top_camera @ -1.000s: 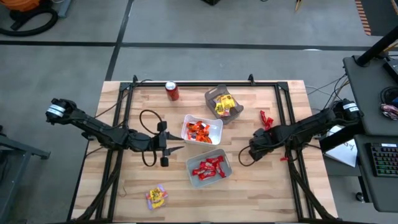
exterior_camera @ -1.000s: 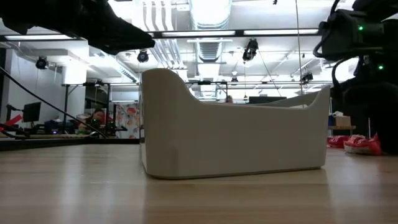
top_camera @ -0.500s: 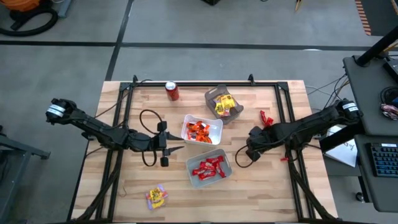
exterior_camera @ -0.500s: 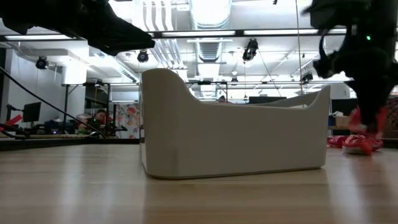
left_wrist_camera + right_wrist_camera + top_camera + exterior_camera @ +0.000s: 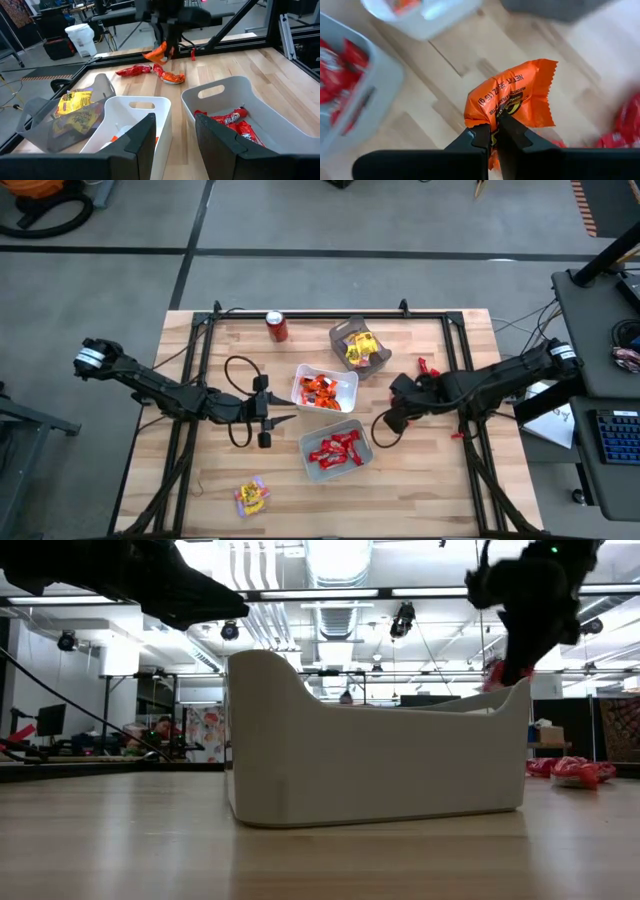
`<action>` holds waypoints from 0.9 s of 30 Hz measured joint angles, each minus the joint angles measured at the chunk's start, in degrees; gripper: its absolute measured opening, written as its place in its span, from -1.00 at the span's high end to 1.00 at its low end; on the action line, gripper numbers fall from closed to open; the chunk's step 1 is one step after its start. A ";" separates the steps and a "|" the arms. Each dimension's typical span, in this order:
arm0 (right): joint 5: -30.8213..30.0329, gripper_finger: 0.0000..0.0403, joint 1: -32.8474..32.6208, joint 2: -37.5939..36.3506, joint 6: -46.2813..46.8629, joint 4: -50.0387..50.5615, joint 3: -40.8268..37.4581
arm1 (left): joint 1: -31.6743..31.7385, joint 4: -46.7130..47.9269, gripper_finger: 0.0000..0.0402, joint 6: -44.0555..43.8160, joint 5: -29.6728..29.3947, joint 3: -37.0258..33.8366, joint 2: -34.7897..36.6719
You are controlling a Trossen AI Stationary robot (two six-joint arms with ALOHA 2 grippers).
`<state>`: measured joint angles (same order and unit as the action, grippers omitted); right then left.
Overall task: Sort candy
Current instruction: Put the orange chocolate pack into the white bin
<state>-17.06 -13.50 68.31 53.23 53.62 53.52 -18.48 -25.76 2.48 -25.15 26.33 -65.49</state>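
Right wrist view: my right gripper (image 5: pixel 494 131) pinches an orange candy (image 5: pixel 512 102), clear of the table right of the trays. I carry it high over the orange tray (image 5: pixel 324 388) rim before releasing. Left gripper (image 5: pixel 270 419) waits, part-spread.

Right gripper (image 5: pixel 493 136) clamped an orange candy (image 5: pixel 512 102), lifted off the table, and swung toward the trays.

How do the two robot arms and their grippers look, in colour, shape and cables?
Both arms are dark and slim, built of jointed segments. The left arm has a pale band near its outer end, and a black cable loops beside it. The right arm has a similar pale band. The right gripper has two flat, black fingers.
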 joint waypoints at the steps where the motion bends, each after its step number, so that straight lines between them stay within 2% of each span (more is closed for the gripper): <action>1: -0.55 0.94 0.00 0.00 -0.80 -0.80 0.46 | 0.00 0.00 0.39 0.00 0.00 0.00 0.00; 7: -4.11 0.94 0.02 0.00 -8.76 -9.97 1.90 | 0.00 -0.02 0.39 -0.02 0.02 0.00 0.00; 16: -7.66 0.94 4.12 0.66 -30.29 -35.01 0.76 | 0.00 -1.20 0.39 -0.02 0.00 0.00 0.17; 23: -10.61 0.94 8.03 7.60 -42.40 -50.48 0.17 | -0.10 -1.21 0.39 -0.75 0.02 0.00 1.17; 27: -10.58 0.94 9.50 13.33 -44.25 -55.49 0.18 | -0.11 -1.07 0.39 -1.72 0.02 0.00 2.37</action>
<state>-27.64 -3.99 81.64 8.98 -1.87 53.70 -18.59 -26.82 0.76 -25.12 26.33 -63.12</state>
